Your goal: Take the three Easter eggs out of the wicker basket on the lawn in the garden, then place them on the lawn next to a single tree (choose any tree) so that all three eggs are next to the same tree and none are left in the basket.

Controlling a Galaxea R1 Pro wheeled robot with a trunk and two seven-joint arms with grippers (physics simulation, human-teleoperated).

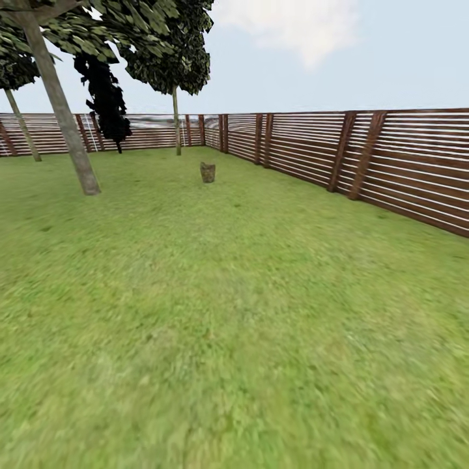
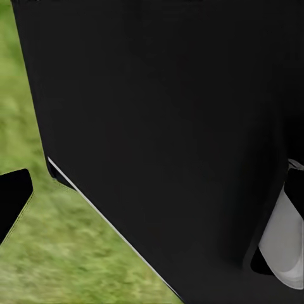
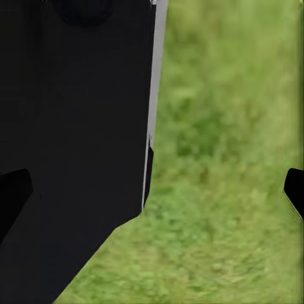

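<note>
Here the wicker basket [image 1: 208, 172] stands far off on the lawn [image 1: 234, 312], near the fence [image 1: 391, 163] and a tree [image 1: 62, 104], awaiting approach; finger state cannot be told.

A brown slat fence [image 1: 365, 156] runs along the right side and across the far end of the yard. A dark narrow conifer [image 1: 104, 98] stands before the far fence. Pale sky with a cloud [image 1: 293, 26] lies above.
</note>
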